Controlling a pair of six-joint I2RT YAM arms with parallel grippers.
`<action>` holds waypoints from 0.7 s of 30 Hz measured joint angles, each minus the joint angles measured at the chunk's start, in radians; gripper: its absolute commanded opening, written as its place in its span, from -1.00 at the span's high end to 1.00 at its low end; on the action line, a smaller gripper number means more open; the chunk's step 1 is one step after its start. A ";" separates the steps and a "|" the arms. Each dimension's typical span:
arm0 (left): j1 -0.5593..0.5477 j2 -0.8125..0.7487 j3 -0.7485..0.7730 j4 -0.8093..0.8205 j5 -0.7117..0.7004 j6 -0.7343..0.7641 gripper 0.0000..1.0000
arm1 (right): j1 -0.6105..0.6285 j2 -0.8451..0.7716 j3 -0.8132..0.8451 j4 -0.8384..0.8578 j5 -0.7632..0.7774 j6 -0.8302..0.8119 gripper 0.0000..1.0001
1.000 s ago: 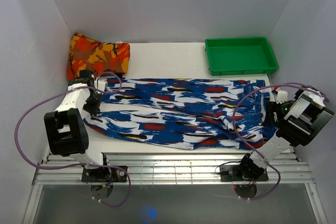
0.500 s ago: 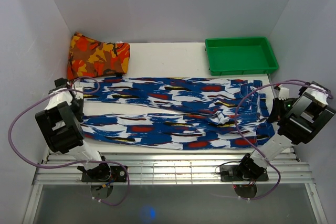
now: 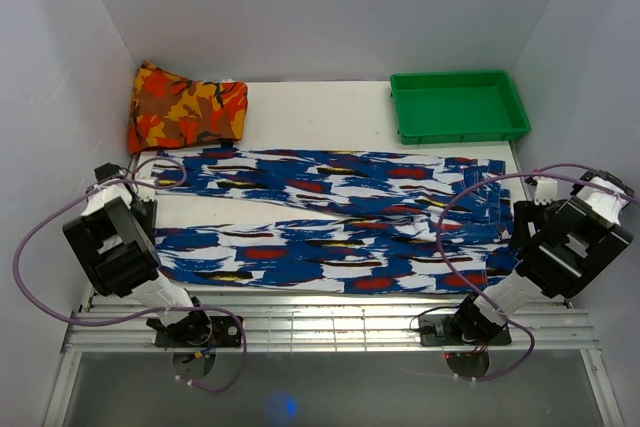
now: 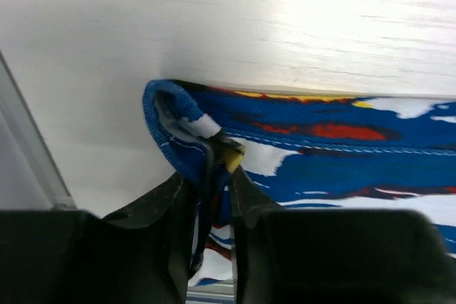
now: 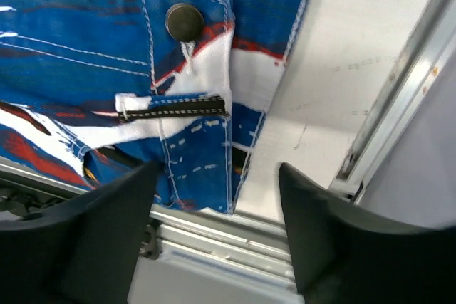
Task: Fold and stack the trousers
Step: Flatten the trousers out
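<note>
Pulled flatter, the trousers (image 3: 330, 222) stretch left-right between both arms: left hand (image 4: 219, 160) pinches the hem (image 4: 167, 108), right hand (image 5: 214, 236) gapes wide over the waistband (image 5: 187, 62).

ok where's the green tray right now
In the top view, the tray sits in the far right corner, just beyond the waist end of the trousers.

Table (image 3: 320, 112) with trousers (image 3: 330, 217), cloth (image 3: 185, 107), tray (image 3: 458, 107)
</note>
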 measured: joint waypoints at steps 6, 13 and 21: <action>0.003 -0.077 0.114 -0.109 0.193 0.043 -0.28 | 0.001 0.079 0.136 -0.064 -0.070 0.019 -0.64; -0.031 -0.027 0.494 -0.121 0.409 -0.001 -0.32 | 0.052 0.206 0.373 -0.074 -0.177 0.113 -0.57; -0.129 0.344 0.668 -0.027 0.462 -0.157 -0.33 | 0.202 0.268 0.380 0.113 -0.214 0.283 -0.42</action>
